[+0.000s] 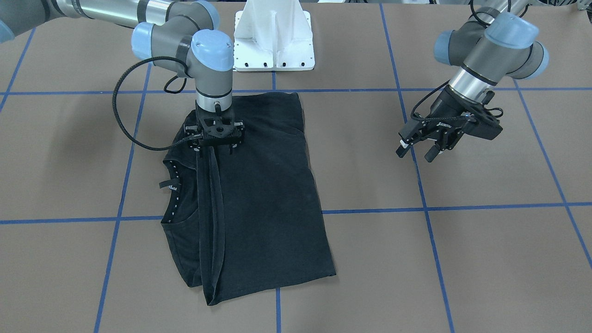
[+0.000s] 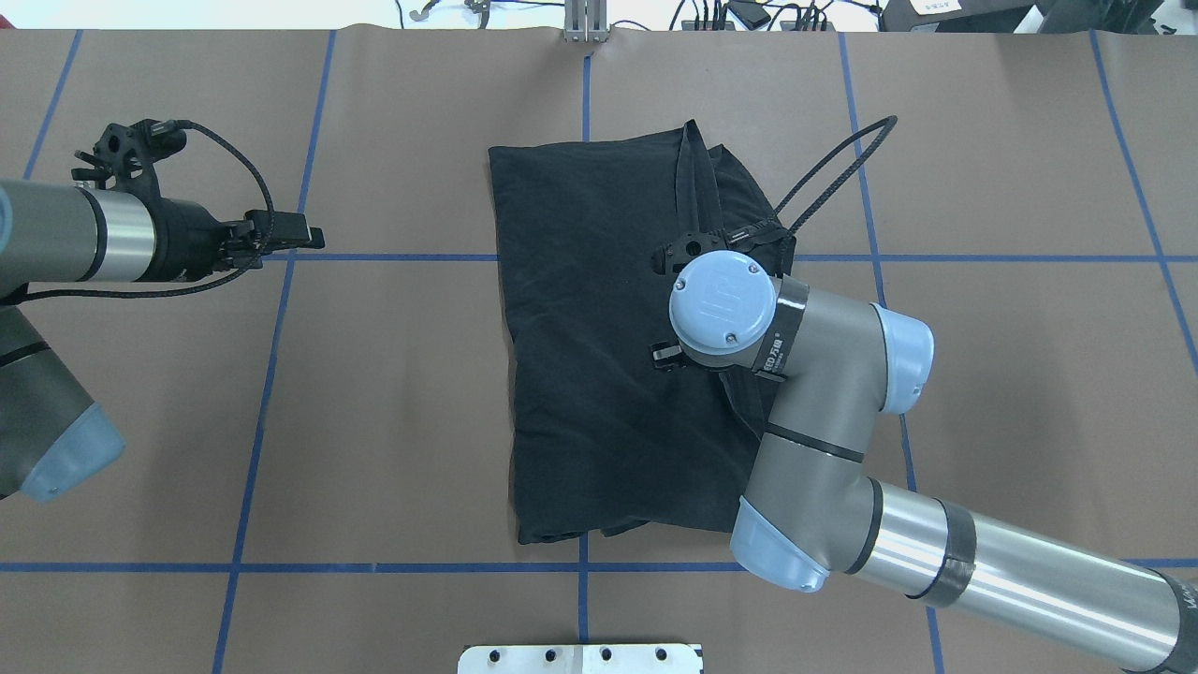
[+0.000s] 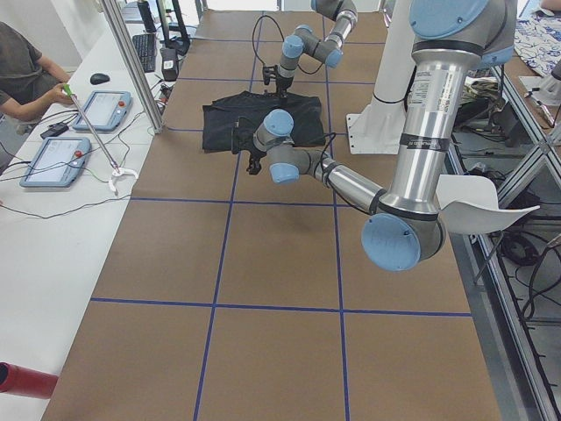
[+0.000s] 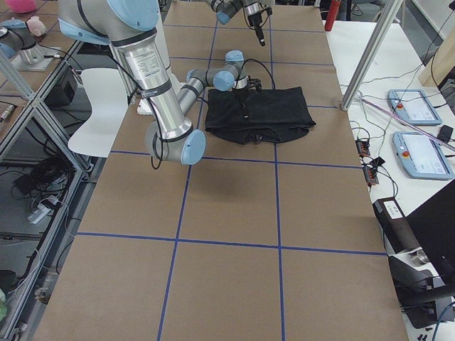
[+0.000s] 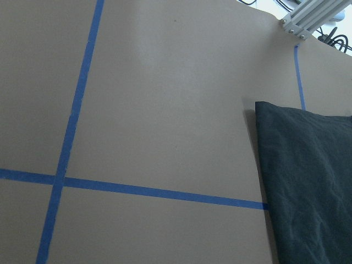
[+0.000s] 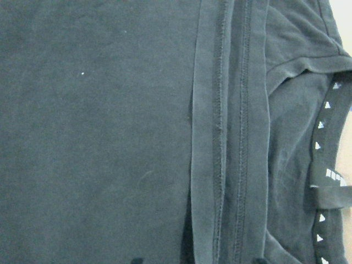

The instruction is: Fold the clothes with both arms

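The black t-shirt [image 1: 268, 185] lies folded on the brown table, collar with dotted neck tape [image 1: 175, 185] toward my right side. It also shows in the overhead view [image 2: 580, 328]. A doubled hem strip [image 1: 212, 222] runs along the fold, and shows in the right wrist view [image 6: 228, 137]. My right gripper [image 1: 217, 143] points straight down on the shirt beside the collar. Its fingertips stand apart at either side of the strip, open. In the overhead view my right wrist hides it. My left gripper [image 1: 416, 152] hovers open and empty off the shirt; it also shows overhead [image 2: 304, 234]. A small white print shows at the collar.
The white mounting base [image 1: 274, 41] stands at the robot's edge of the table. Blue tape lines [image 1: 425, 208] grid the brown surface. An operators' bench with tablets [image 3: 96, 110] and an aluminium post [image 3: 131, 66] runs along the far side.
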`<action>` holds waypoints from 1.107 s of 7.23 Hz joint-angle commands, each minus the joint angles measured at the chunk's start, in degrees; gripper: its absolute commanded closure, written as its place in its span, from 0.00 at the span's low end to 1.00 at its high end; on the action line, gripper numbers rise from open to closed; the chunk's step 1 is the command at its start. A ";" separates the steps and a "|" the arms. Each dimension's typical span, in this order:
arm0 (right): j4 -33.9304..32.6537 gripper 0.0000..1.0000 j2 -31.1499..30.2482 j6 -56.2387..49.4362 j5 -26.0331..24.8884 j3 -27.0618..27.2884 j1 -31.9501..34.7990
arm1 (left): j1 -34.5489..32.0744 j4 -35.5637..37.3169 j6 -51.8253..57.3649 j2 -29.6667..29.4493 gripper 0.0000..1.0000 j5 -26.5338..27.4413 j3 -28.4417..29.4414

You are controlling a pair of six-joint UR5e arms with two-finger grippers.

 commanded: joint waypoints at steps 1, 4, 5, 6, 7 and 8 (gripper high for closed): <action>-0.10 0.55 0.35 -2.67 -0.42 -2.32 0.08 | 0.02 0.00 -0.01 0.00 0.00 -0.07 0.23; -0.10 0.97 0.26 -2.94 -0.42 -2.42 0.34 | 0.02 0.00 0.08 0.00 0.00 -0.07 0.50; -0.10 1.00 0.26 -4.25 -0.33 -2.42 0.60 | 0.02 0.09 0.08 -0.09 0.00 -0.07 0.50; -0.27 1.00 0.35 -5.30 -0.07 -2.16 1.30 | 0.02 0.09 0.08 -0.09 0.00 -0.07 0.59; -2.02 1.00 0.52 -5.84 0.63 -0.85 2.79 | 0.02 0.00 -0.01 -0.18 0.00 -0.07 0.59; -4.47 1.00 0.00 -6.88 0.81 1.95 3.41 | 0.02 0.09 -0.01 -0.18 0.00 -0.07 0.50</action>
